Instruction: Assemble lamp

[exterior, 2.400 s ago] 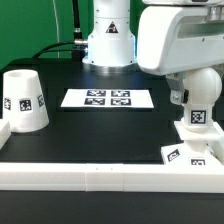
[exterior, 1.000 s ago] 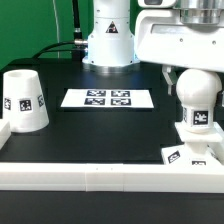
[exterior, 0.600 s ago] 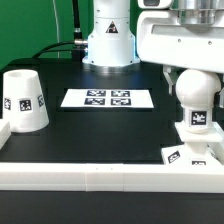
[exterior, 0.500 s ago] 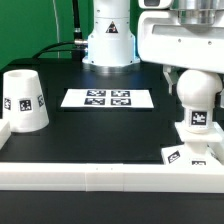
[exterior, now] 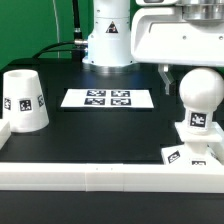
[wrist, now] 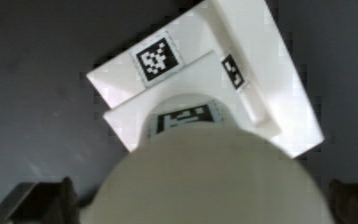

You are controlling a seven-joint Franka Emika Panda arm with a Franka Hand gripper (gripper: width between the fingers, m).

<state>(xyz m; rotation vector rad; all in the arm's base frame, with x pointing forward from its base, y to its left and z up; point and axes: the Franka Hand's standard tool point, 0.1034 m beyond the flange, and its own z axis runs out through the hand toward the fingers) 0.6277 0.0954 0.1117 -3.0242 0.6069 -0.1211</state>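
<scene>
Over the bulb (exterior: 201,92), at the exterior view's right, the arm's wrist hangs pointing down. Its fingers (wrist: 41,201) are spread to either side of the rounded top, gripping nothing. The bulb stands upright on the square base (exterior: 190,152), near the front rail (exterior: 90,178). The shade (exterior: 23,100) sits well apart on the bench (exterior: 100,130). The frame's top edge cuts off the arm. In the wrist view only blurred fingertips show, and the bulb hides part of the base.

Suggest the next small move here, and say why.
Probably close the end effector on the bulb again, to keep turning it into the base. The bulb stands on the base, the end effector is open above it, and the shade sits apart, not yet fitted.
</scene>
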